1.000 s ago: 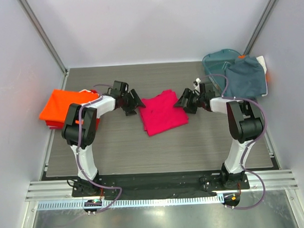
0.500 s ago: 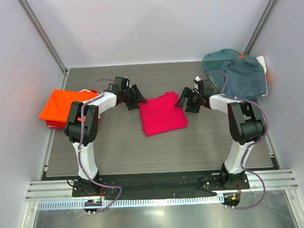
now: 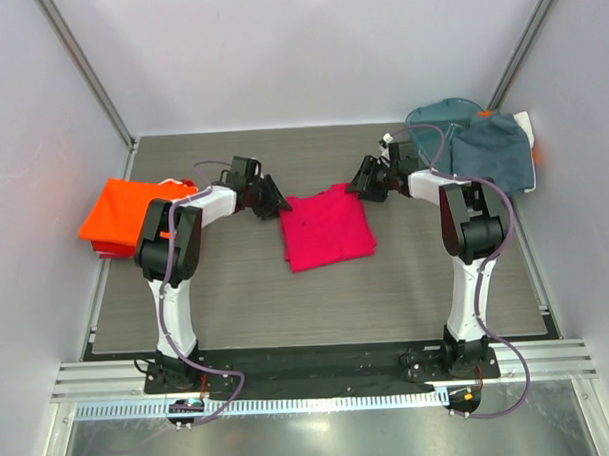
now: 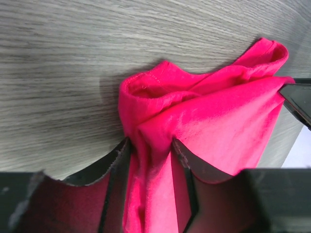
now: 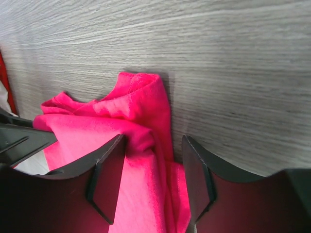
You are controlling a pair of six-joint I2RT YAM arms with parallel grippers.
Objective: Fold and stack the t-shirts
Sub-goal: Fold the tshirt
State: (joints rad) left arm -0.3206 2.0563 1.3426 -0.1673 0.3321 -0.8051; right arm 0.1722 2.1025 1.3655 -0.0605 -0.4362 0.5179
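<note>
Where the left gripper [image 4: 150, 141] meets cloth, its two jaws sit on either side of a raised, creased fold at the far left corner of the magenta-pink t-shirt [image 3: 327, 227]; I judge it not yet clamped there. Right gripper [image 5: 154, 140]: jaws apart, straddling the far right corner, with the cloth lying slack between them and not yet pinched. Paired grippers on one edge suggest that edge is meant to be folded toward the near side, both corners lifted together to keep it even. The shirt lies partly folded in the middle of the table [image 3: 317, 298]. Orange t-shirt [image 3: 124, 209]: folded at the left edge, the likely stack base. Grey-blue t-shirts [image 3: 492, 156]: draped over the teal basket [image 3: 433, 118], far right.
</note>
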